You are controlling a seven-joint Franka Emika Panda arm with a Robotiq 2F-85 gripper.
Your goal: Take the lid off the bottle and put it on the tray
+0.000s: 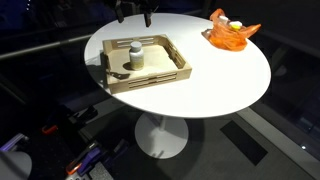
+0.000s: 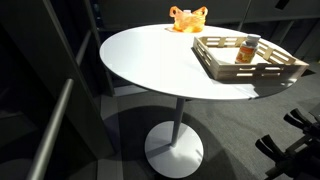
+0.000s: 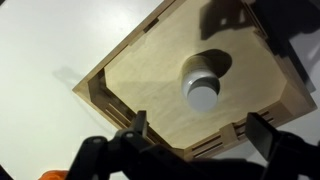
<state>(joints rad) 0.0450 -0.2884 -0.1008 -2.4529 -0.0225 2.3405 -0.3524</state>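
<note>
The bottle point(image 1: 136, 58) point(image 2: 247, 52) stood inside the wooden tray point(image 1: 150, 85) point(image 2: 250, 75). It stood straight up, so its long side ran up and down. The lid point(image 1: 136, 46) point(image 3: 201, 92) sat on top of the bottle and faced up. It had not been taken off. In the wrist view the camera looked right down on the lid, which showed as a pale round cap.

The tray was a flat box with low walls that had slots in them. The bottle stood on the tray's floor, away from the walls. The tray sat on a round white table point(image 1: 220, 75) point(image 2: 150, 55).

The gripper point(image 3: 200, 135) hung above the tray and did not touch the bottle. Its two dark fingers point(image 3: 140, 128) were wide apart, with nothing between them. In the wrist view they showed over two walls of the tray, and the bottle was past those walls. In an exterior view the gripper point(image 1: 133, 12) was a dark shape at the top edge of the picture, above the far side of the tray.

An orange thing point(image 1: 232, 35) point(image 2: 187, 18) lay on the table, well away from the tray. I could not tell what it was.
</note>
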